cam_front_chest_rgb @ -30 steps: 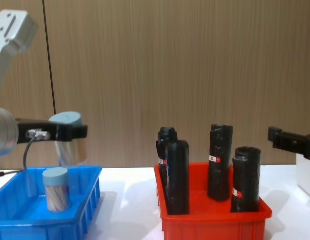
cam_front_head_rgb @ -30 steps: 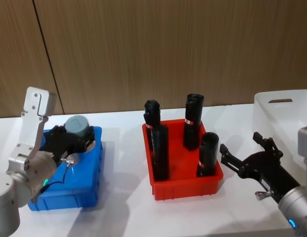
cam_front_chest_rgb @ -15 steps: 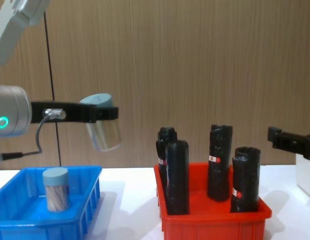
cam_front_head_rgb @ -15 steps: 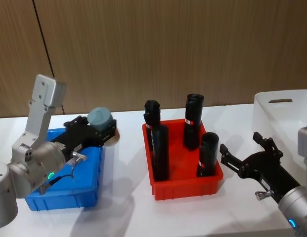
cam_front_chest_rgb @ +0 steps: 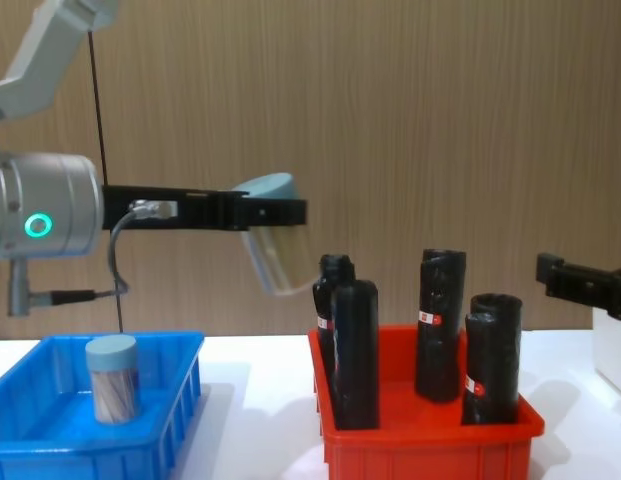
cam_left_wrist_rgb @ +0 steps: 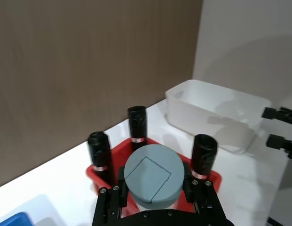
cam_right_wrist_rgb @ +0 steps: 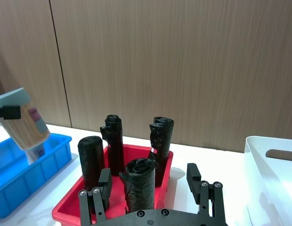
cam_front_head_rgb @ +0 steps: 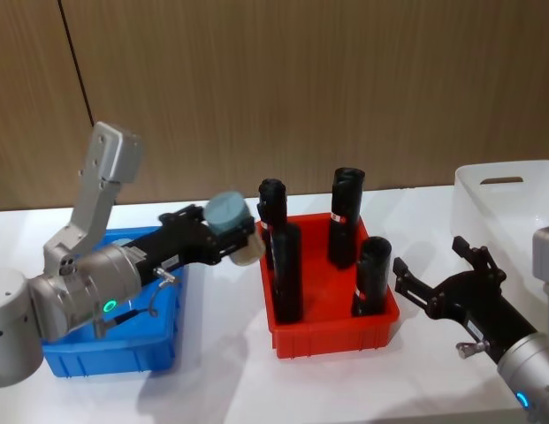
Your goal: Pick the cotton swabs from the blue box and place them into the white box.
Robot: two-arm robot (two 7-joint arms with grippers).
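1. Wood panelling is running behind a white tabletop, and the left gripper is carrying a tub of cotton swabs in the air. Its fingers are clamped on the tub up near the lid, and the clear body is hanging tilted below.
2. That tub is riding over the gap between the blue box and the red bin, just beside the nearest of the black rolls.
3. A second tub is standing upright in the blue box, waiting its turn.
4. The right gripper is hovering with its fingers spread wide and holding nothing, between the red bin and the white box.
5. Trouble ahead: the path to the white box is crossing the tall rolls. From the chest view the tub's lower end looks about level with their tops, though depth is hard to judge there. Without more height it is risking a clip that knocks a roll over or twists the tub loose.
6. Second worry: the hold is sitting high and the tub is slanting, so a jolt could be letting it slide out short of the white box.
7. Against a second ago, the tub is no longer above the blue box. It is travelling rightward and higher and tipping further, while the right gripper is staying put.
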